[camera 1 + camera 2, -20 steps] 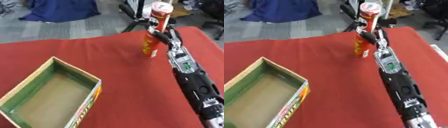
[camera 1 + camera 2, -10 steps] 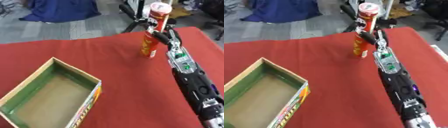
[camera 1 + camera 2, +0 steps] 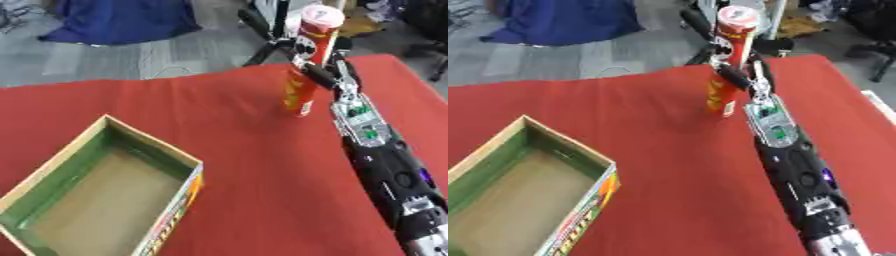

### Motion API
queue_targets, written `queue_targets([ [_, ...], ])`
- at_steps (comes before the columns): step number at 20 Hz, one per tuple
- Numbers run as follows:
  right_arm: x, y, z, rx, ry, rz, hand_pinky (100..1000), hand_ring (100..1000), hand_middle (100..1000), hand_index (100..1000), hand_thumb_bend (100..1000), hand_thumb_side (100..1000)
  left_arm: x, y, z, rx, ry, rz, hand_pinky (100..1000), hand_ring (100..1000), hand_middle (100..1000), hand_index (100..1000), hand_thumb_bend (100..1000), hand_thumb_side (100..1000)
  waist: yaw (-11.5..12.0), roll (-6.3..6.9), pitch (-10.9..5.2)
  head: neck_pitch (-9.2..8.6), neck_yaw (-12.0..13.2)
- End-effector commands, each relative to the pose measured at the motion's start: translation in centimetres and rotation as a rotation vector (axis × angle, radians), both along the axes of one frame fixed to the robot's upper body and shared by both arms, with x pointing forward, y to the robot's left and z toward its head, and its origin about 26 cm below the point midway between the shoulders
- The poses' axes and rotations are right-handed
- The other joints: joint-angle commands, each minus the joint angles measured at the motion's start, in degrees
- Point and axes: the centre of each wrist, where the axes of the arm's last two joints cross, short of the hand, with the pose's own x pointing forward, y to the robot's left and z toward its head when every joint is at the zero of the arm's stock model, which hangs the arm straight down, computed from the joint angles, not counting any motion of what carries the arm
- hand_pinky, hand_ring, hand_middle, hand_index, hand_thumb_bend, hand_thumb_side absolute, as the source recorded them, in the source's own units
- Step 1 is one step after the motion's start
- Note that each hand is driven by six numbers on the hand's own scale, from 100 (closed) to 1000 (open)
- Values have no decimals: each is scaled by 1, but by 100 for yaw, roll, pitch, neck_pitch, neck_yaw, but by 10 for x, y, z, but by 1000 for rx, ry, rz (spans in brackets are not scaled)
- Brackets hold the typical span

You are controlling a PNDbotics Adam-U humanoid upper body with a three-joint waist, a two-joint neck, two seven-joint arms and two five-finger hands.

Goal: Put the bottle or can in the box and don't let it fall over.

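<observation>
Right hand [image 3: 328,75] curled round the middle of a tall red crisp tube [image 3: 306,65], fingers and thumb closed on it from its right side, black and silver arm [image 3: 385,170] running back toward the lower right corner. Tube upright, pale pink lid on top, base just at the red tablecloth [image 3: 236,165]; whether touching or lifted a little cannot be told. Standing near the far edge of the cloth, well apart from the box.

Down and well to the left of the hand: open cardboard box [image 3: 96,195], green on the inner walls, plain brown on the floor, nothing visible inside. Lying flat with its open face up, one corner cut off by the lower left edge. Colourful printed side facing right, orange and yellow with some lettering, too blurred to read.

Against half a second back: tube and hand in nearly the same spot, tube upright as before, perhaps a shade lower and nearer the front. Box in the same place on the cloth.

On the tube: red and yellow label with dark marks near the top, no word legible. On the forearm just behind the hand: pale plate with small green lights.

Beyond the hand, past the cloth: grey floor, blue fabric heap [image 3: 122,20] far to the left, black tripod legs [image 3: 262,35] behind the tube.
</observation>
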Motion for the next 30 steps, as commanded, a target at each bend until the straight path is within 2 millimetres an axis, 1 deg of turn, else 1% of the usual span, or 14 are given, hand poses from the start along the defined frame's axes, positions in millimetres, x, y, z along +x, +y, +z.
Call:
queue_targets([
  [1, 1, -2, 15, -11, -34, -12, 842, 1000, 851, 1000, 655, 462, 1, 4, 10, 21, -25, 2, 859, 893, 827, 807, 105, 939, 17, 2, -69, -83, -29],
  [9, 1, -1, 14, 15, -38, 4, 841, 1000, 822, 997, 670, 400, 1, 4, 10, 21, -25, 2, 860, 893, 827, 807, 104, 939, 23, -6, -63, -104, -39],
  [15, 1, -2, 15, 42, -38, 12, 836, 1000, 789, 969, 667, 340, 1, 4, 10, 22, -25, 3, 860, 894, 828, 807, 103, 937, 30, -10, -54, -118, -54],
  [20, 1, -1, 16, 64, -40, 20, 834, 1000, 755, 920, 661, 257, 0, 4, 10, 22, -26, 4, 861, 894, 828, 807, 103, 937, 38, -18, -52, -124, -60],
  [22, 1, -1, 16, 75, -40, 22, 832, 996, 737, 882, 665, 223, 0, 4, 10, 22, -26, 5, 861, 894, 828, 807, 103, 937, 42, -22, -50, -128, -62],
  [24, 1, -2, 16, 84, -38, 20, 830, 992, 720, 864, 676, 194, 0, 4, 10, 22, -25, 5, 861, 895, 828, 807, 103, 937, 48, -24, -48, -129, -62],
  [25, 1, -2, 16, 88, -36, 19, 830, 991, 718, 863, 676, 194, 0, 4, 10, 22, -25, 5, 861, 895, 828, 807, 103, 938, 51, -25, -47, -131, -61],
  [29, 2, -2, 16, 103, -34, 6, 821, 977, 690, 836, 706, 108, 0, 4, 10, 21, -27, 6, 862, 895, 828, 807, 103, 937, 61, -25, -43, -136, -68],
  [30, 2, -1, 16, 107, -35, 5, 820, 973, 685, 830, 699, 100, 0, 4, 10, 21, -27, 5, 862, 895, 828, 807, 103, 937, 63, -25, -41, -139, -71],
])
